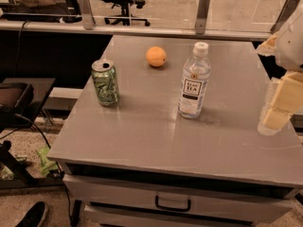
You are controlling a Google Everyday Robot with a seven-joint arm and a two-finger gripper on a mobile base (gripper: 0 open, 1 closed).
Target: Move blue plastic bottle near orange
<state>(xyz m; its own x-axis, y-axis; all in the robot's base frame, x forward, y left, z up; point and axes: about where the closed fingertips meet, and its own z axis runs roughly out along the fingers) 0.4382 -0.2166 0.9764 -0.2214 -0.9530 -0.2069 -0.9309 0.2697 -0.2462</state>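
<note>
The blue plastic bottle [194,81] stands upright right of centre on the grey table [142,141]; it is clear with a white cap and a white label with a black band. The orange [155,56] sits further back and to the bottle's left, with a clear gap between them. My gripper [279,108] is at the right edge of the view, over the table's right side and well to the right of the bottle. It touches nothing.
A green drink can [105,82] stands upright on the table's left side. A glass partition with metal posts [202,13] runs behind the table. A drawer handle [173,205] is below the front edge. A dark side stand [19,98] is to the left.
</note>
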